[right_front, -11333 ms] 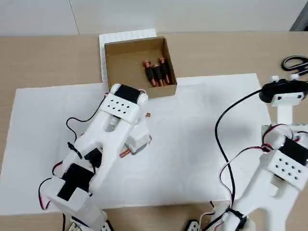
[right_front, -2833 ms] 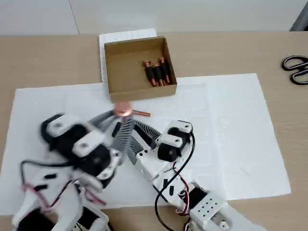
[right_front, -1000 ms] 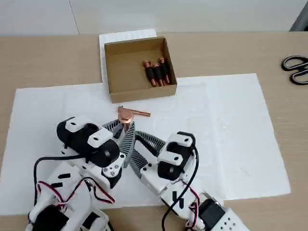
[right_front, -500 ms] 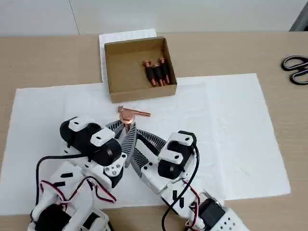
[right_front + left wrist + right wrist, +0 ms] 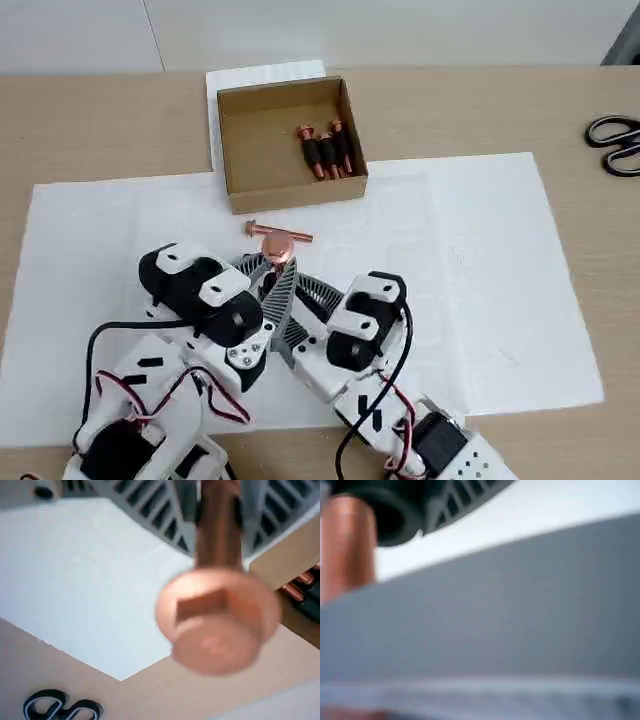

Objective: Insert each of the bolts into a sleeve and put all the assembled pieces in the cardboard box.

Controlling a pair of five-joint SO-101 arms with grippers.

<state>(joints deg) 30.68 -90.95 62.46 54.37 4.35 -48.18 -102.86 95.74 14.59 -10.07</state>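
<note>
Upright bolt point(image 5: 279, 252) held where the two arms meet, just short of the cardboard box point(image 5: 232, 150).
High view: the left gripper point(image 5: 262, 277) and right gripper point(image 5: 296, 288) converge tip to tip over the paper sheet point(image 5: 450, 280), the upright bolt's head standing above them; a second bolt point(image 5: 284, 235) lies flat on the sheet between them and the box; three assembled pieces point(image 5: 325, 150) lie inside the box, toward its right side; scissors point(image 5: 615, 143) rest at the far right of the table point(image 5: 100, 120). Left wrist view: ribbed fingers point(image 5: 150, 515) press in on either side of the upright bolt point(image 5: 217, 620), pinching it, its copper shaft bare; the box point(image 5: 280, 562) lies beyond. Right wrist view: a black sleeve point(image 5: 395, 515) with the copper shaft beside it; whether the right gripper grips anything I cannot tell.
</note>
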